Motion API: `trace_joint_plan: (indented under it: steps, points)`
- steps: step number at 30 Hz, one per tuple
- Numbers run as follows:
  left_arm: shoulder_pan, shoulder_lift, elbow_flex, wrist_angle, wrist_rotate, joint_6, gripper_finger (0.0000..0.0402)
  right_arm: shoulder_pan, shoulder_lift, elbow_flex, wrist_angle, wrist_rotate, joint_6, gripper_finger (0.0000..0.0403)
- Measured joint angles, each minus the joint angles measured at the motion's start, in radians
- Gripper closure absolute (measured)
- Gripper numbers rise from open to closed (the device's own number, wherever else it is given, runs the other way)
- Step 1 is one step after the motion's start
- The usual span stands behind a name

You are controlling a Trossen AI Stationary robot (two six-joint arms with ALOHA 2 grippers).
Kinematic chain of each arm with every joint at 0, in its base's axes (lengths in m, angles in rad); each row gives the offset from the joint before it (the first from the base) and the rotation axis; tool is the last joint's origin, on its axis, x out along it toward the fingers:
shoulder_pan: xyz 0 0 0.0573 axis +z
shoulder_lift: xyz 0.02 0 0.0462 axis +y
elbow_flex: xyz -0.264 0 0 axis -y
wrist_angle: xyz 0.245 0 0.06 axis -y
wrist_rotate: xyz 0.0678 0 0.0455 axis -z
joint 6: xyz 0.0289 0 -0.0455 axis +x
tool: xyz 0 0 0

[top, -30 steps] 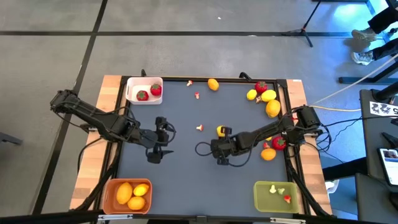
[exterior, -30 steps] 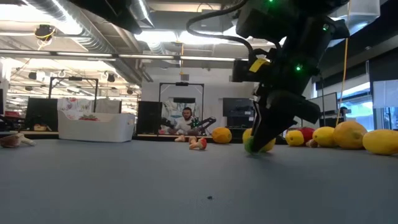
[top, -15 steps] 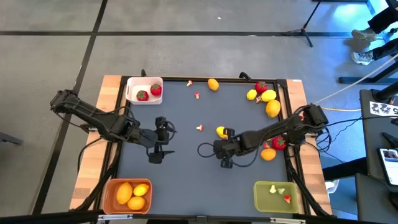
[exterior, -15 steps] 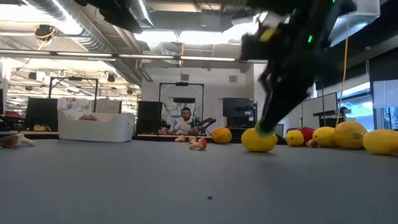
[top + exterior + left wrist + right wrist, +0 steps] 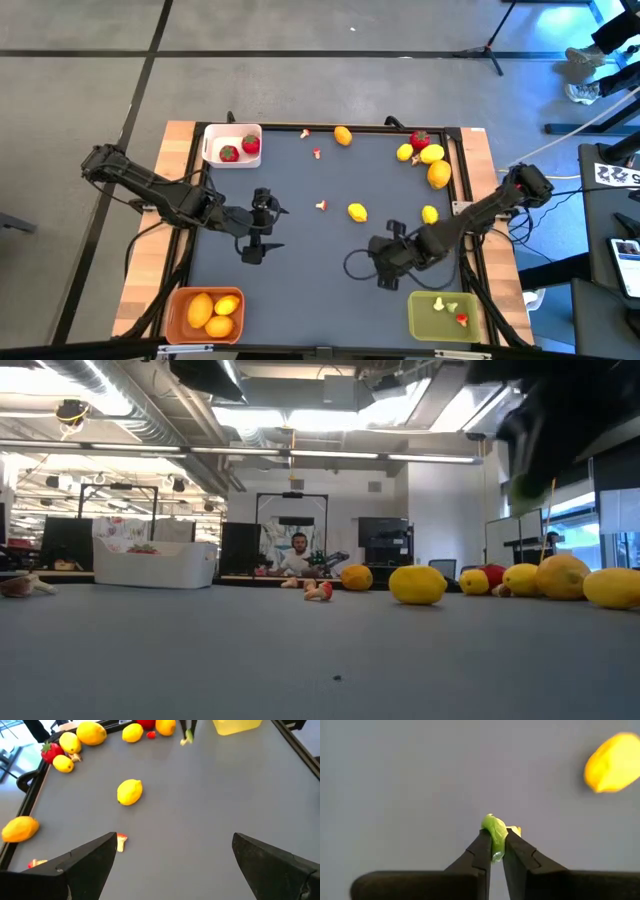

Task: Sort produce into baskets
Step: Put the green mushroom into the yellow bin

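My right gripper (image 5: 493, 851) pinches a small green piece (image 5: 494, 831) above the counter (image 5: 300, 280); my left gripper's (image 5: 170, 862) fingers stand wide apart.

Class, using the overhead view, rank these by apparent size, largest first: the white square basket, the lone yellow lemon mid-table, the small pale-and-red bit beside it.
1. White square basket
2. Lone yellow lemon
3. Small pale-and-red bit

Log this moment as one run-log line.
right hand: shut on green piece, lifted near green basket | left hand: open, idle | lemon: on table
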Motion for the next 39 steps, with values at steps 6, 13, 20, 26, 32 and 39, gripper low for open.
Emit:
trace_joint_plan:
  steps: [6,13,20,26,32,39]
  points:
    - [0.015,0.0,0.0,0.016,0.0,0.023,0.0009,0.125,-0.024,0.0,-0.024,-0.005,0.228,0.0368]
    - [0.046,0.0,0.0,0.019,0.0,0.023,0.0009,0.263,-0.024,0.0,-0.04,0.0,0.511,0.0368]
    - [0.067,0.0,0.0,0.019,0.0,0.036,0.0009,0.411,-0.024,0.0,-0.035,0.064,0.776,0.0368]
    - [0.079,0.0,0.0,0.019,0.0,0.043,0.0009,0.505,-0.024,0.0,-0.039,0.079,1.031,0.0368]
    - [0.079,0.0,0.0,0.019,0.0,0.044,0.0009,0.587,-0.024,0.0,-0.062,0.125,1.242,0.0368]
    - [0.079,0.0,0.0,0.019,0.0,0.045,0.0009,0.613,0.008,0.0,-0.116,0.071,1.401,0.0368]
